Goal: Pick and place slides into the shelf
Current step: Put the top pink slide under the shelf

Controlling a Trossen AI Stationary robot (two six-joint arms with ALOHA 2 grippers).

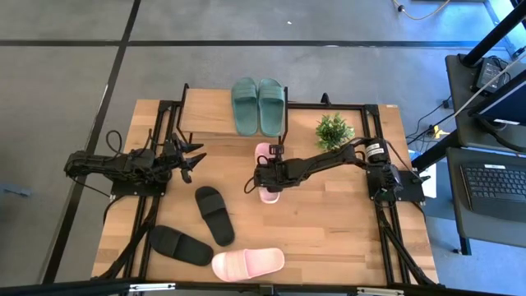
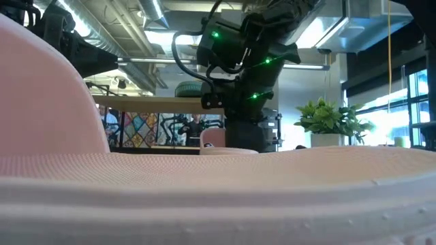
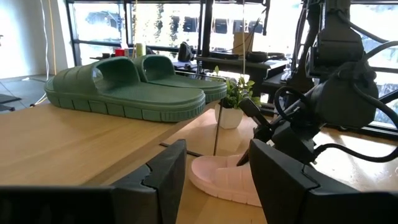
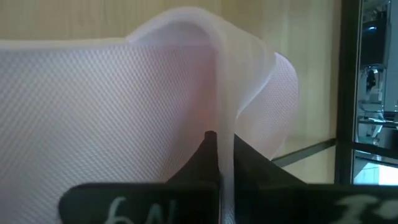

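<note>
Two dark green slides (image 1: 258,104) (image 3: 124,90) lie side by side on the shelf's light top board (image 1: 209,111). A pale pink slide (image 1: 265,153) (image 3: 221,177) lies in front of the shelf, its far end under the top board. My right gripper (image 1: 267,177) (image 4: 219,140) is over it, shut on its strap. The other pink slide (image 1: 248,263) (image 2: 204,190) lies at the table's near edge. Two black slides (image 1: 215,214) (image 1: 179,245) lie on the table's near-left part. My left gripper (image 1: 196,160) (image 3: 217,180) hangs open, left of the shelf's front. My right gripper pinches the pink slide's strap (image 4: 227,81) at its edge between the two fingers, one finger under the strap and one outside. The fingers come slanting down from the table's right. The slide lies flat, sole down, with the thin strap wall standing up between the fingers.
A small potted plant (image 1: 333,130) (image 3: 231,99) stands right of the shelf, just behind my right arm. The shelf's thin black frame post (image 3: 216,134) stands beside the held slide. Bare tabletop lies near-right (image 1: 345,238). Desks with a laptop stand beyond the table's right edge.
</note>
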